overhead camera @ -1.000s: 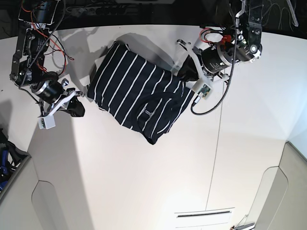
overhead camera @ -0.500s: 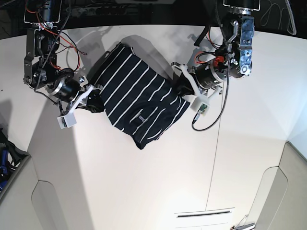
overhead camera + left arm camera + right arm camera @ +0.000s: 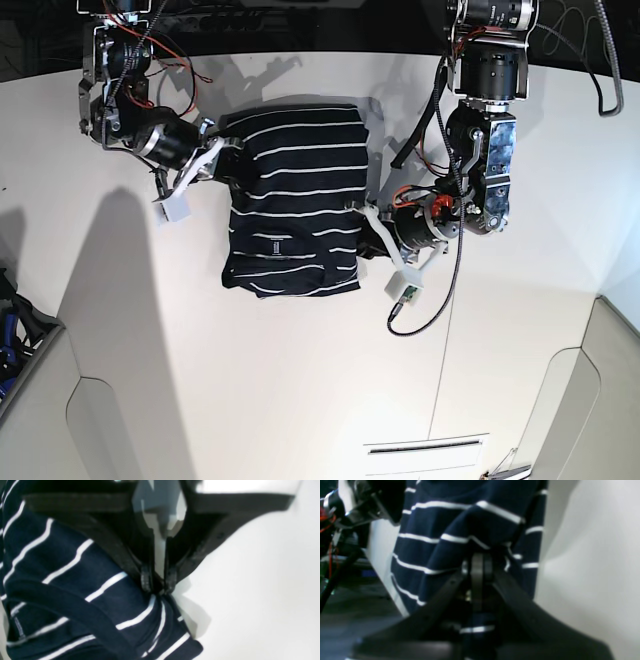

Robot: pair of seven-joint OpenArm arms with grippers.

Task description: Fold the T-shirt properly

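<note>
Both grippers pinching T-shirt [image 3: 295, 205] edges: left gripper [image 3: 158, 586] at its side hem, right gripper [image 3: 477, 562] opposite, arms angled inward.

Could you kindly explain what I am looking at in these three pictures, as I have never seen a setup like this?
This is a machine with two arms working over a white table. One picture looks down from above; the other two come from small cameras mounted on each arm's wrist, looking along its pincer. On the table lies a dark navy T-shirt with thin white stripes, already partly folded. The left pincer, on the right side of the overhead picture, is closed on the shirt's edge; its close-up shows the tips pinching the cloth. The right pincer, on the overhead picture's left, is closed on the opposite edge. Together they hold the shirt from both sides.
</note>
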